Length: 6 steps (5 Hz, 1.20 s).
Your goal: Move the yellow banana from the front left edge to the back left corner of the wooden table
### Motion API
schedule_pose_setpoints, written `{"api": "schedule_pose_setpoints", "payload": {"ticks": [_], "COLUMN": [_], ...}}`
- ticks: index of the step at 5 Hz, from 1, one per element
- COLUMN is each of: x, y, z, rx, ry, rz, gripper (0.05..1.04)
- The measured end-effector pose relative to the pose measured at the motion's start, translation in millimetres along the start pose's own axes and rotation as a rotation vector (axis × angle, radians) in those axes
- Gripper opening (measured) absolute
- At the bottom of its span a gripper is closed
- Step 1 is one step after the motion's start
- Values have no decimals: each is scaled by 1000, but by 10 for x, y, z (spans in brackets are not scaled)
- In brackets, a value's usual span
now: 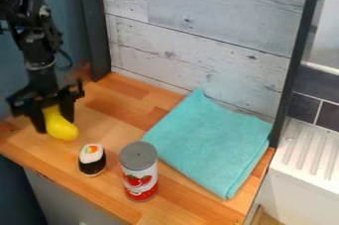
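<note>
Wooden counter beneath. My gripper pinches the yellow toy by its narrow upper part, at the counter's left end. Likely light, firm, smooth; the neck seems the best hold, the rounded bulb apt to slip. Outward: toy sushi near, then tomato can, folded turquoise cloth.

Yellow on the toy, black-and-white on the sushi, red-and-white under grey on the can, turquoise on the cloth
</note>
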<state>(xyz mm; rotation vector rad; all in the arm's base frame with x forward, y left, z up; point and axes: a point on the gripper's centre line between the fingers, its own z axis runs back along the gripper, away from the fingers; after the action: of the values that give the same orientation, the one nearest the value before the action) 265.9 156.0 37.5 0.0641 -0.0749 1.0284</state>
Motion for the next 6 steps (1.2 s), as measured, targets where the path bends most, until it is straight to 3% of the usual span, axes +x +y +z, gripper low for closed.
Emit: {"api": "schedule_pose_setpoints", "payload": {"ticks": [1, 2, 3, 4, 6], "x": [287, 455, 492, 427, 438], "y": [-89, -265, -380, -421, -523], "z": [276, 392, 217, -9, -205], "rx": [13, 19, 1, -12, -52], "ry": [-67, -104, -62, -1, -14], "rz": [-149, -359, -490, -543, -589], "gripper": [595, 595, 595, 595, 595]}}
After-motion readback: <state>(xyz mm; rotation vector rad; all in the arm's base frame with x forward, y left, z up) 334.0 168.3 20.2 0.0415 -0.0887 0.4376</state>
